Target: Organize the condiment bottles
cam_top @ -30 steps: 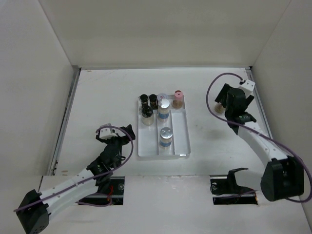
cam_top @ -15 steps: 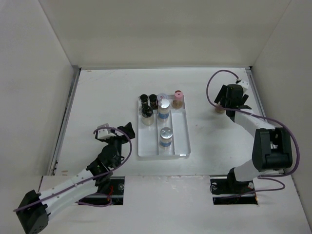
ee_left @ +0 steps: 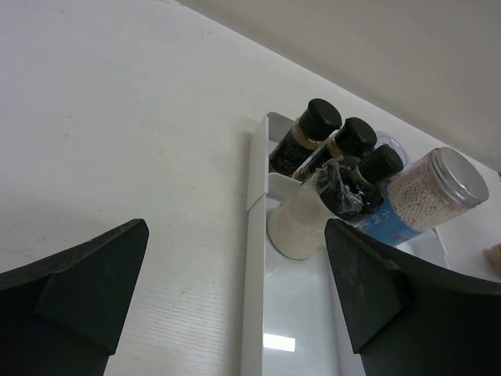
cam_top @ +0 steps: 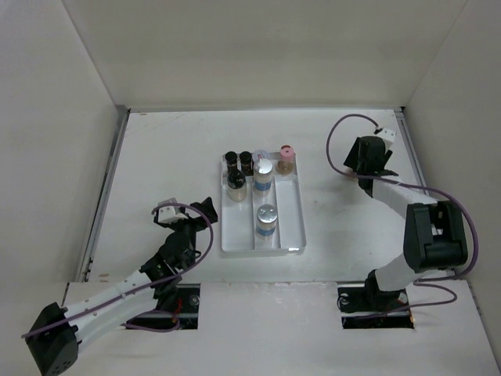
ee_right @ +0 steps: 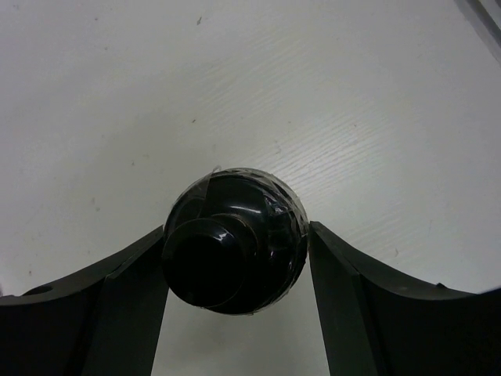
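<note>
The right fingers (ee_right: 356, 313) press both sides of a black-capped bottle (ee_right: 233, 239) standing on the table (ee_right: 117, 94) at its far right, well apart from the tray (cam_top: 290, 223). The left fingers (ee_left: 86, 282) gape wide and empty just left of that tray, which holds the other bottles (cam_top: 264, 176).

From above, we barely see the small bottle (ee_right: 266, 227): the right end effector (cam_top: 365, 159) covers it. From the wrist, we see only its black cap (ee_right: 211, 258) and shiny black shoulder. From the left wrist, the tray (ee_left: 252, 313) runs off the bottom.
</note>
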